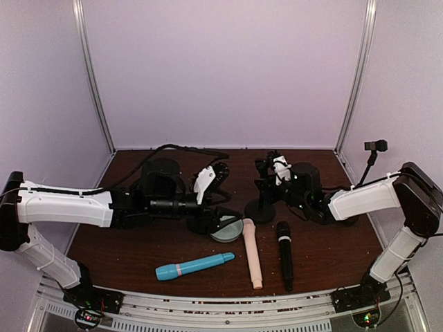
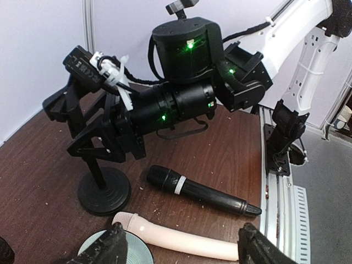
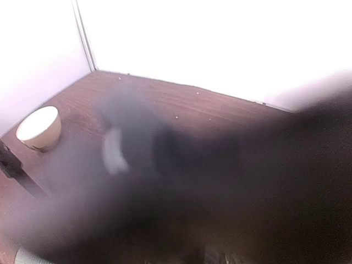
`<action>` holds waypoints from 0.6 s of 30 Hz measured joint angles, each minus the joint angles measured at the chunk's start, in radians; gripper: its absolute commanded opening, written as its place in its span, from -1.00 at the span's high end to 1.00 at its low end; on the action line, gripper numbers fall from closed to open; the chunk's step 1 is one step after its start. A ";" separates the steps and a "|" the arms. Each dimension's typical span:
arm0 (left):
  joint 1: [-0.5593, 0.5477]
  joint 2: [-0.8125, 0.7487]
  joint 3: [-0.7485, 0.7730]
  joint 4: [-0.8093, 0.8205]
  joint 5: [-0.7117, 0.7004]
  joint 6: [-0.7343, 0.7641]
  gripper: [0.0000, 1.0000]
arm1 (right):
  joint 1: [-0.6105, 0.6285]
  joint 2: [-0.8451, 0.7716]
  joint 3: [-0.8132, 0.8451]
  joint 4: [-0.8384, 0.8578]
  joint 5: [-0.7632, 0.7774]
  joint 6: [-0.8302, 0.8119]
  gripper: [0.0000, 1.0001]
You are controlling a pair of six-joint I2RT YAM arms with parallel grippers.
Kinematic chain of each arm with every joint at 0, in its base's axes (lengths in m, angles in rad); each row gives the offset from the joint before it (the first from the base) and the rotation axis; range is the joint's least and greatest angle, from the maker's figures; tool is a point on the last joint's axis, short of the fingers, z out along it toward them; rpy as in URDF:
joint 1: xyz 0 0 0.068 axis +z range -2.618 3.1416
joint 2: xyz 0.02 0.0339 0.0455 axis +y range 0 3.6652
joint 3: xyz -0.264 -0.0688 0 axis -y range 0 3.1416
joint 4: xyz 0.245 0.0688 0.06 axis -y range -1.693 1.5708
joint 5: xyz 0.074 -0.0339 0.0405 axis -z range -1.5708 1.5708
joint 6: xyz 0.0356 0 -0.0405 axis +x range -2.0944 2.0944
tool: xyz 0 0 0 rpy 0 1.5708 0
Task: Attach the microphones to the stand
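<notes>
Left gripper [image 2: 187, 246]: my fingers stand wide apart and empty, high above and just short of the pink-beige microphone [image 2: 176, 237].
Right gripper [image 2: 88, 132]: pressed against the stand [image 2: 103, 191]; I cannot tell whether it is holding it.
Microphones: pink-beige, black microphone [image 2: 201, 190] and light blue microphone [image 1: 195, 265] all lie on the table [image 1: 138, 249], none mounted.
Step, I judge: reach forward and down, pinch the pink body mid-length, and avoid the round grey disc [image 1: 225, 234].
Hard to see: the right wrist view is a blur, and only a cream bowl [image 3: 38, 127] reads.

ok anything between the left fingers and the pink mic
Nothing visible: in the left wrist view the pink mic lies just ahead of the open left fingers. A round dish sits beside its head, not over it.
</notes>
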 measured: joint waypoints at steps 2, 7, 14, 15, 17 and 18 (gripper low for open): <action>0.000 0.000 0.000 0.000 0.003 0.000 -0.42 | 0.000 -0.025 -0.015 0.003 -0.005 0.002 -0.06; 0.000 -0.017 -0.014 -0.007 0.001 -0.001 -0.43 | 0.000 -0.101 -0.067 -0.010 -0.004 0.022 -0.25; 0.000 -0.080 -0.022 -0.166 -0.052 -0.009 -0.44 | 0.010 -0.232 -0.171 -0.064 0.000 0.056 -0.33; 0.000 -0.091 -0.024 -0.206 -0.069 -0.015 -0.46 | 0.017 -0.271 -0.196 -0.083 0.005 0.068 -0.34; 0.000 -0.113 -0.036 -0.255 -0.091 -0.023 -0.48 | 0.033 -0.336 -0.228 -0.118 0.010 0.078 -0.34; 0.000 -0.132 -0.049 -0.294 -0.107 -0.032 -0.48 | 0.043 -0.363 -0.235 -0.142 0.016 0.083 -0.34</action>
